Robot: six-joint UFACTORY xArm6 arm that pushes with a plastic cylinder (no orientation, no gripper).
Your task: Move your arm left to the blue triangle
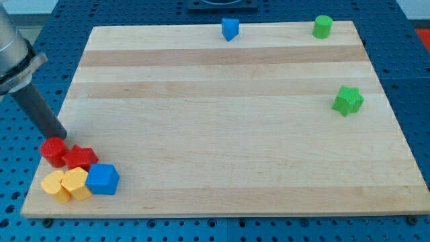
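Note:
The blue triangle [230,28] sits at the view's top edge of the wooden board, a little right of centre. My tip [59,136] is at the view's lower left, far from the triangle, right above and touching or nearly touching the red cylinder [53,151]. Beside it lie a red star [80,157], a blue cube [103,179] and two yellow blocks [75,183] [55,185], all clustered at the bottom left corner.
A green cylinder [322,26] stands at the top right corner. A green star [348,100] lies near the right edge. The wooden board [222,128] rests on a blue perforated table [416,81].

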